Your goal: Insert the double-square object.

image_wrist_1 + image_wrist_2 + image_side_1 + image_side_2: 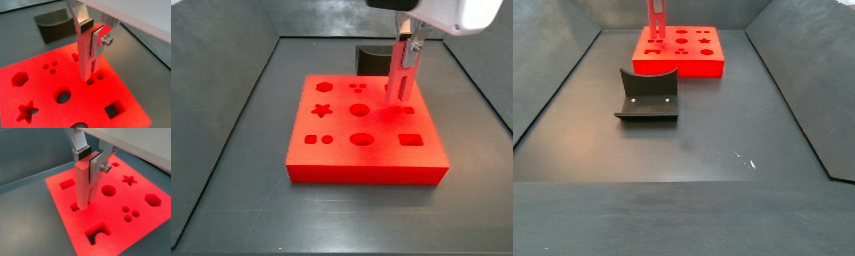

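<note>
I see the gripper (92, 36) over the red block (47, 100), jaws holding the double-square object (88, 57) upright.

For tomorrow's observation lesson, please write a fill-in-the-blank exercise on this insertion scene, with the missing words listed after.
1. The gripper holds the double-square object in a ____ position.
2. The bar's lower end is above the top of the ____ block.
3. The dark grey holder sits on the floor, ____ from the block.
4. In both wrist views, one hole is shaped like a ____.

Missing words: upright; red; apart; star
</note>
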Robot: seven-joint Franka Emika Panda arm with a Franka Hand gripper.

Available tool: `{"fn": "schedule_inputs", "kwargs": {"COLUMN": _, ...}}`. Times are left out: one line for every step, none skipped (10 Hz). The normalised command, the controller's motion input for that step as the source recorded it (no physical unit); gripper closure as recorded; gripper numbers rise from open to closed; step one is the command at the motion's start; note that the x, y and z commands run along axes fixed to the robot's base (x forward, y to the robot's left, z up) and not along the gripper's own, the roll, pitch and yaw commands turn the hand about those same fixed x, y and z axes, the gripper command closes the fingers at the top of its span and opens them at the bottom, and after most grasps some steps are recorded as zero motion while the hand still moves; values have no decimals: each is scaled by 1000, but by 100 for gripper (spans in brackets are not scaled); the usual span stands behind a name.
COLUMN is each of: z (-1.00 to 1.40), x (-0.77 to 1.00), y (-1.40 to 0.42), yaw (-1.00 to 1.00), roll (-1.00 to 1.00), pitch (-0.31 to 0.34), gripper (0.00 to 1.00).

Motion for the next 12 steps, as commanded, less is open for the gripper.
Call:
{"fn": "schedule_inputs", "kwargs": {"z": 0, "x": 66, "y": -54, "yaw": -823, "roll": 34, "pitch": 61, "gripper": 100}}
{"fn": "schedule_inputs", "kwargs": {"z": -57, "x": 223, "y": -57, "yaw": -677, "roll": 107, "pitch": 66, "gripper": 100}}
{"fn": "schedule_inputs", "kwargs": {"z": -126, "x": 377, "y": -123, "yaw": -454, "roll": 254, "pitch": 106, "gripper": 100}}
{"fn": "schedule_inputs", "kwargs": {"z": -89, "x": 369, "y": -120, "yaw": -343, "roll": 374, "pitch": 161, "gripper": 100}}
{"fn": "schedule_inputs", "kwargs": {"z": -40, "x": 329, "y": -143, "yaw": -269, "roll": 410, "pitch": 229, "gripper": 100}}
{"fn": "schedule_inputs", "kwargs": {"z": 0, "x": 314, "y": -211, "yaw": -314, "roll": 309, "pitch": 197, "gripper": 100}}
{"fn": "schedule_inputs", "kwargs": {"z": 34, "x": 283, "y": -177, "yaw": -260, "roll": 194, "pitch": 209, "gripper": 100}}
{"fn": "schedule_inputs", "kwargs": {"z": 0, "x": 149, "y": -74, "yaw": -174, "roll": 39, "pitch": 54, "gripper": 100}}
{"fn": "schedule_inputs", "kwargs": {"z": -40, "x": 123, "y": 0, "yaw": -174, "roll": -31, "pitch": 0, "gripper": 100}}
{"fn": "schedule_inputs", "kwargs": {"z": -77, "x": 9, "y": 0, "yaw": -77, "roll": -44, "pitch": 0, "gripper": 100}}
{"fn": "schedule_inputs", "kwargs": {"z": -69, "x": 0, "y": 0, "yaw": -3, "roll": -29, "pitch": 0, "gripper": 100}}
{"fn": "schedule_inputs", "kwargs": {"z": -134, "x": 0, "y": 0, "yaw": 0, "roll": 3, "pitch": 0, "gripper": 100}}
